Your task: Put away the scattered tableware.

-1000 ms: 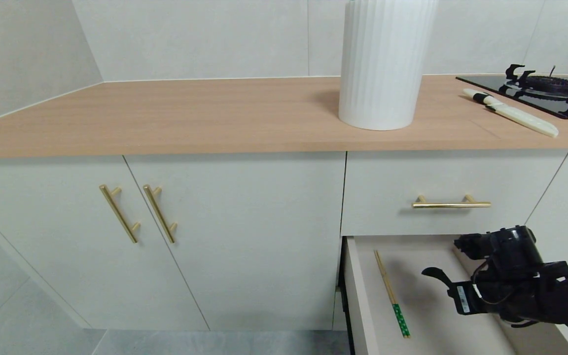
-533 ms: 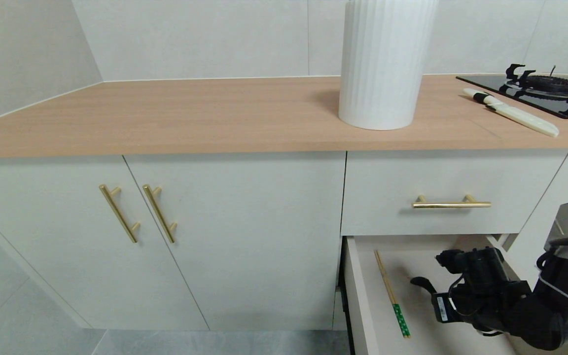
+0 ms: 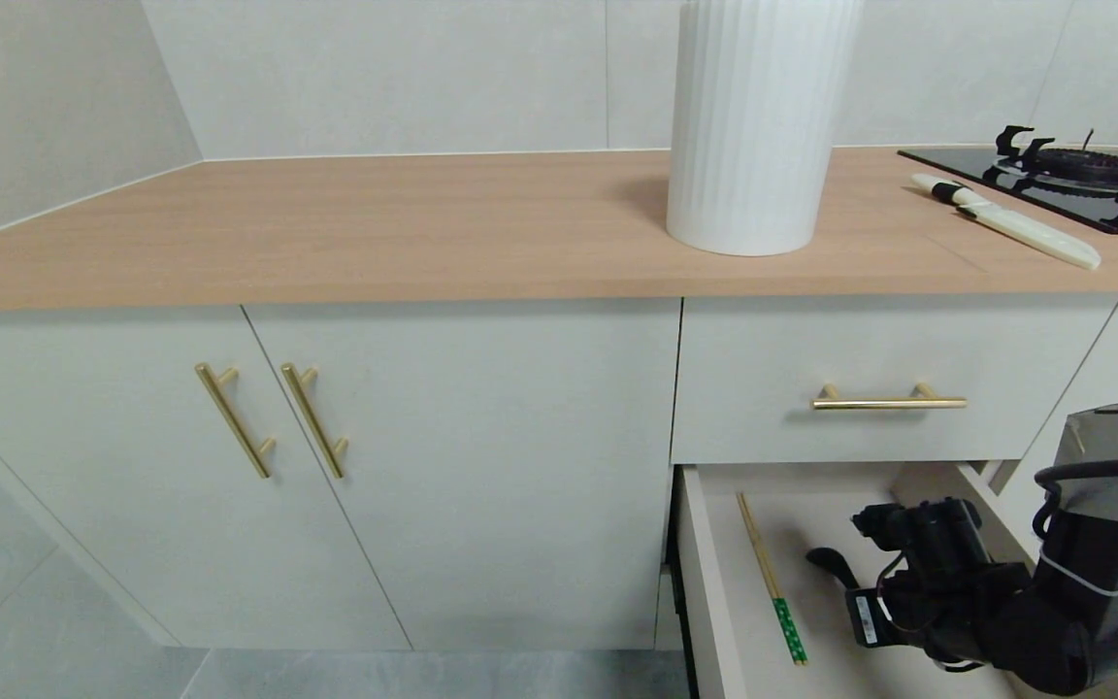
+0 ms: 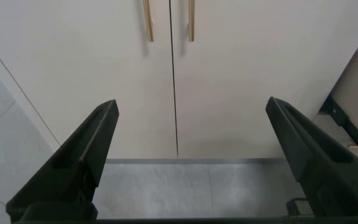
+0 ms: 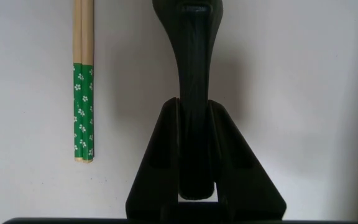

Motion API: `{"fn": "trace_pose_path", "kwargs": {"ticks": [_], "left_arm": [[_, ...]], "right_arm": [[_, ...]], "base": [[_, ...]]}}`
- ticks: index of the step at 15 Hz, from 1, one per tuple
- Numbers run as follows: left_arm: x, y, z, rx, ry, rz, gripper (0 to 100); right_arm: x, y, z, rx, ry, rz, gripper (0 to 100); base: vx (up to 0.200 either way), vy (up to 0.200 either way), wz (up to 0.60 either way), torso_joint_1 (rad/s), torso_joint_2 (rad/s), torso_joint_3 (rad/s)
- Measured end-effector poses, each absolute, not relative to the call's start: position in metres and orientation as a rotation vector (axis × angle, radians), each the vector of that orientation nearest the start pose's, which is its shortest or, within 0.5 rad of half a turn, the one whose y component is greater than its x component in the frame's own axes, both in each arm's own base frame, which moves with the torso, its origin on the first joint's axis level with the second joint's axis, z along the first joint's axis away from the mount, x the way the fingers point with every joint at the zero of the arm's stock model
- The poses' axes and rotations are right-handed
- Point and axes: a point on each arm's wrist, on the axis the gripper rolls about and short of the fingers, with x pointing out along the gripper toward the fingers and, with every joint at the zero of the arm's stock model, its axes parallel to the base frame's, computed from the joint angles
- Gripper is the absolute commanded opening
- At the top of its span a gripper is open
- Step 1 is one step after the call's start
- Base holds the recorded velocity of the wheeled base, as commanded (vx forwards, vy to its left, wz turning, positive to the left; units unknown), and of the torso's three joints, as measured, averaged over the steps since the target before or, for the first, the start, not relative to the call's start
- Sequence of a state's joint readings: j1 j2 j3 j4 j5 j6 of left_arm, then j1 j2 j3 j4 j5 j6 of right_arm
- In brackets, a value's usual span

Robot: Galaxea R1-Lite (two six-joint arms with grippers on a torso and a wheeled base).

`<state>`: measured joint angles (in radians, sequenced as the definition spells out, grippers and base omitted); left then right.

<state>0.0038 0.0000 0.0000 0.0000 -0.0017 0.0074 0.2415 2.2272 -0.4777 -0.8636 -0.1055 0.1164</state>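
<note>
Wooden surface up top, a white ribbed container and a knife on it. Below, the lower drawer is pulled out, chopsticks lying inside near its left wall. My right end effector is in the drawer, clamped on a black spoon beside the chopsticks. My left end effector has its fingers wide apart, facing the cabinet doors.

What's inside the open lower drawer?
A pair of chopsticks with green ends lies near the left wall of the drawer. The right gripper, shut on a black utensil, hangs over the floor beside them. Whatever lies beneath the gripper and arm is covered.
</note>
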Motion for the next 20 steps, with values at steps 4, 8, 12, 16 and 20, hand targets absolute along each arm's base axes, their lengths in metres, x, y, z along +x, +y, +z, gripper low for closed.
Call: {"fn": "trace_pose_path", "kwargs": {"ticks": [4, 8, 12, 16, 20], "left_arm": [[-0.023, 0.0, 0.075, 0.008, 0.0, 0.003, 100], [-0.023, 0.0, 0.075, 0.008, 0.0, 0.003, 100], [-0.023, 0.0, 0.076, 0.008, 0.0, 0.003, 100], [-0.023, 0.0, 0.076, 0.008, 0.0, 0.003, 100], [-0.023, 0.0, 0.075, 0.008, 0.0, 0.003, 100]], "right_arm": [[0.282, 0.067, -0.027, -0.045, 0.881, 0.076, 100], [0.282, 0.067, -0.025, -0.044, 0.872, 0.077, 100], [0.276, 0.066, -0.012, -0.038, 0.839, 0.079, 100], [0.264, 0.063, 0.019, -0.03, 0.774, 0.087, 100], [0.242, 0.062, 0.052, -0.041, 0.779, 0.103, 100]], "base": [[0.0, 0.0, 0.0, 0.0, 0.0, 0.0], [0.0, 0.0, 0.0, 0.0, 0.0, 0.0], [0.0, 0.0, 0.0, 0.0, 0.0, 0.0], [0.0, 0.0, 0.0, 0.0, 0.0, 0.0], [0.0, 0.0, 0.0, 0.0, 0.0, 0.0]]}}
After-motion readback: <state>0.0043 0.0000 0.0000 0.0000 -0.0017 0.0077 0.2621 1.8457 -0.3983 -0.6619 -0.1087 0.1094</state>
